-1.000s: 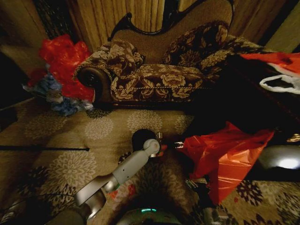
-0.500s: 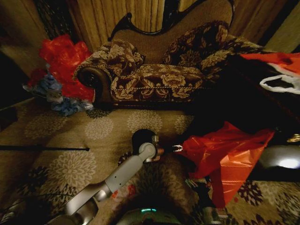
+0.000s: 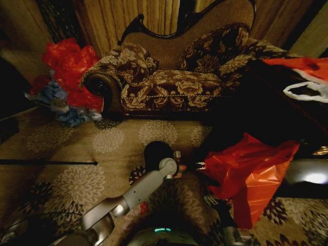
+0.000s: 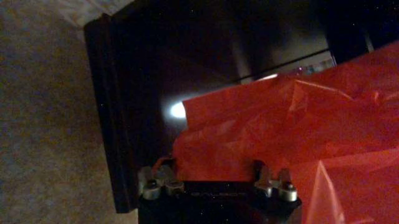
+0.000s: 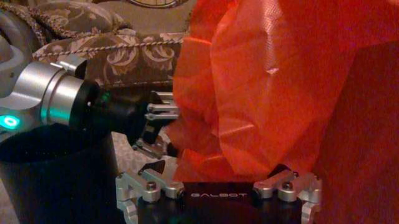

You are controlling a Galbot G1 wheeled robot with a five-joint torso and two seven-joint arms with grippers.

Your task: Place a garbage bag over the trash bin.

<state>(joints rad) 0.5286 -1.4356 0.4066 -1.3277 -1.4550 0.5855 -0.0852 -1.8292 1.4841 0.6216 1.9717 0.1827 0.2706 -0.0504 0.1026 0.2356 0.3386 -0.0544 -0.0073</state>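
One thin, crinkly bright-red garbage bag (image 3: 246, 177) — bunched beside the matte black trash bin (image 3: 157, 152)

Only readable text anywhere is the brand name "GALBOT", printed in small light capitals on the black housing between the silver finger mounts of the right gripper (image 5: 218, 175), seen up close in the right wrist view just under the thin crinkly bright-red plastic garbage bag (image 5: 262, 84). The left gripper (image 4: 215, 175) has what looks like the same strip of lettering on its black body in the left wrist view, but it's too dim there to actually spell out. Nothing legible on the bag itself, and no labels or numbers on the small matte black cylindrical trash bin (image 5: 56, 172).
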